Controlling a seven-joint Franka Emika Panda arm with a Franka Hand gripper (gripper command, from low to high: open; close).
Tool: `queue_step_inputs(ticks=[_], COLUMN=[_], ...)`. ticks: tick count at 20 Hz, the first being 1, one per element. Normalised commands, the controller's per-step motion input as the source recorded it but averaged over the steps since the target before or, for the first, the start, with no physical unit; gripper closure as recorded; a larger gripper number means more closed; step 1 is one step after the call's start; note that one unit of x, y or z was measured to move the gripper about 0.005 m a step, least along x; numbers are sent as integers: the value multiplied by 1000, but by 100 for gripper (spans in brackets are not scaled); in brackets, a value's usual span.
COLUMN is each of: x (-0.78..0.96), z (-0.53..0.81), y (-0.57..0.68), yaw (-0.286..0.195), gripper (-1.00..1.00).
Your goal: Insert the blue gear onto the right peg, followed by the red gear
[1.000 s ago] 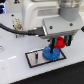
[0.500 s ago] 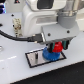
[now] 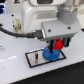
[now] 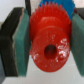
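Gripper [image 3: 58,45] hangs low over the grey plate [image 3: 34,58] in the exterior view, fingers clamped on the red gear [image 3: 58,45], while the blue gear [image 3: 52,53] already sits flat on the plate at about five o'clock from frame centre, so I judge the first half done; the right peg itself is hidden. From the wrist view, the red gear [image 4: 48,44] fills the frame between the teal pads [image 4: 21,45], with blue teeth [image 4: 52,5] peeking at twelve o'clock behind it, so seating the red one remains.
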Motion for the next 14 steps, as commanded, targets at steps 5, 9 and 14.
queue_step_inputs(ticks=[5,9,14], x=[104,195,148], z=[-83,-152,-41], y=[-124,-197,-179], yaw=[0,0,0], gripper=[100,100,100])
